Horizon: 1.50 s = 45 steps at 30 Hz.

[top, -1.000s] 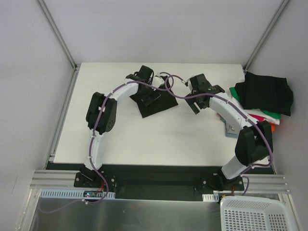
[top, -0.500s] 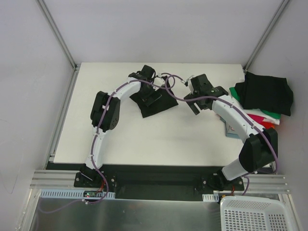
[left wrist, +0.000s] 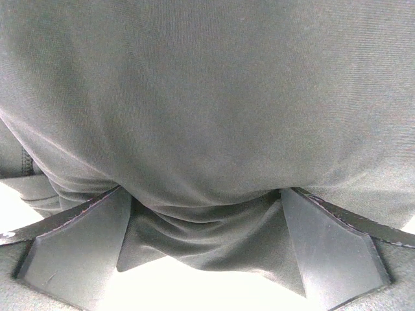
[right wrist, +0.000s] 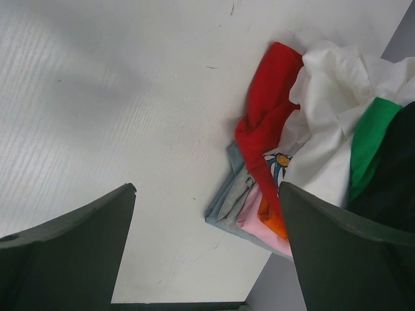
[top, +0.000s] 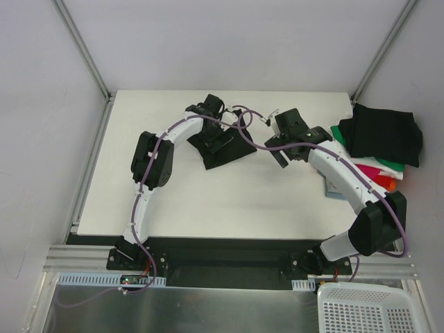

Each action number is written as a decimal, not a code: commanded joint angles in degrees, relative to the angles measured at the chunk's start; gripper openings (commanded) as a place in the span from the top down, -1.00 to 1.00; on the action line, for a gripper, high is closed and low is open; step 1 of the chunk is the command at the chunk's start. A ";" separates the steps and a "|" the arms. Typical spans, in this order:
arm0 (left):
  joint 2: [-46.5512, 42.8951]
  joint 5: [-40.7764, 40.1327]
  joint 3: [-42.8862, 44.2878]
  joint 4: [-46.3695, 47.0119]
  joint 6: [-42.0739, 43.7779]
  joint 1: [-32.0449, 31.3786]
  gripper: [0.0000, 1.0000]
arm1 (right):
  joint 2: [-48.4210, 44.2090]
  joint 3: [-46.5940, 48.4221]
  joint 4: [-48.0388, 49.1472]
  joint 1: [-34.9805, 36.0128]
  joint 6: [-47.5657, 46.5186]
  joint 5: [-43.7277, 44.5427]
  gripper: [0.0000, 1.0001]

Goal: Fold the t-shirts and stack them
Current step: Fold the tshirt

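A folded black t-shirt (top: 225,154) lies on the white table (top: 208,198) at the middle back. My left gripper (top: 218,141) is down on it, open; in the left wrist view the black cloth (left wrist: 207,116) fills the frame and bulges between the spread fingers (left wrist: 78,253). My right gripper (top: 288,151) hovers open to the right of that shirt, with mostly bare table between its fingers (right wrist: 65,253). At the table's right edge sits a stack of t-shirts: black (top: 385,135) on top, then green (top: 390,166), white (right wrist: 324,97), red (right wrist: 269,116), pink (right wrist: 256,223), orange (top: 391,185) and blue-grey (right wrist: 227,201).
Grey walls and metal posts (top: 83,52) close in the table on three sides. A white plastic basket (top: 368,309) stands below the near right corner. The stack overhangs the table's right edge.
The right arm's elbow has swung out towards the near right while its gripper stayed close to the same place. The left arm has lowered slightly over the black shirt. Both grippers remain open.
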 commanded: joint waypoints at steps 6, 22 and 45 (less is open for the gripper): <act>-5.10 -2.75 -11.83 -3.34 2.15 -0.15 -0.99 | -2.03 -1.11 -0.54 0.23 0.39 -0.17 -0.93; -14.86 1.82 -26.07 -2.82 1.01 -0.42 -0.91 | 4.37 4.95 -1.95 -5.74 7.85 -21.23 -0.93; -19.35 -0.82 -26.25 0.26 -0.93 -0.50 -0.92 | 42.44 39.39 -8.80 -17.26 20.16 -61.59 -0.94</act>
